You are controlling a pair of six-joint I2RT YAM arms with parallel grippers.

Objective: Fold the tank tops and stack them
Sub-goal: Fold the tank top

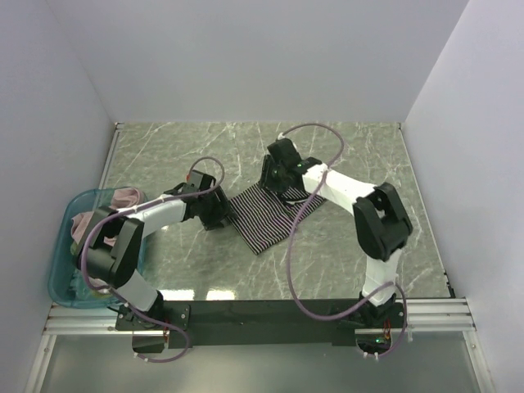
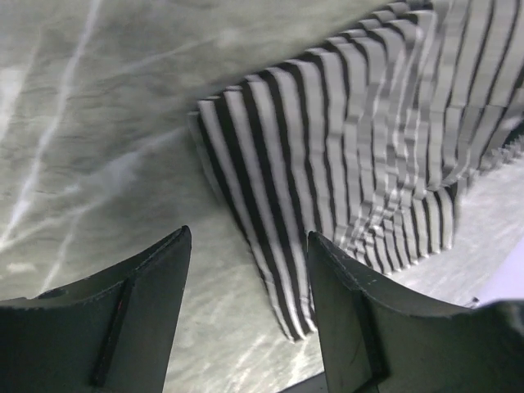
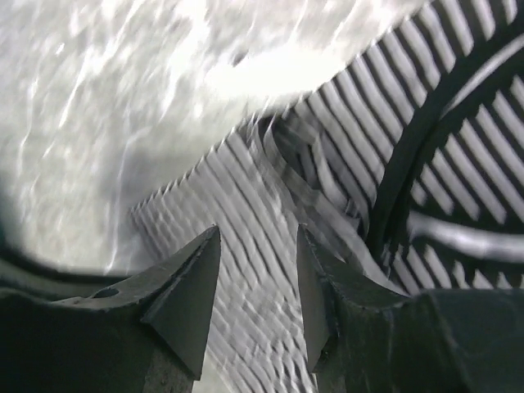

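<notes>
Striped tank top lay partly folded at the middle of the counter. Left end effector sat with fingers apart at its 9 o'clock edge, and right end effector had fingers apart over bunched cloth at its 1 o'clock corner. Risk, as judged: either one closing on only the top layer, or the two pulling unevenly, could drag the fold askew.

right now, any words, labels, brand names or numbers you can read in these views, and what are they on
None can be read.
The striped tank top shows only stripes, no tag or print.
The teal tub and the marbled table bear no legible marking.
</notes>
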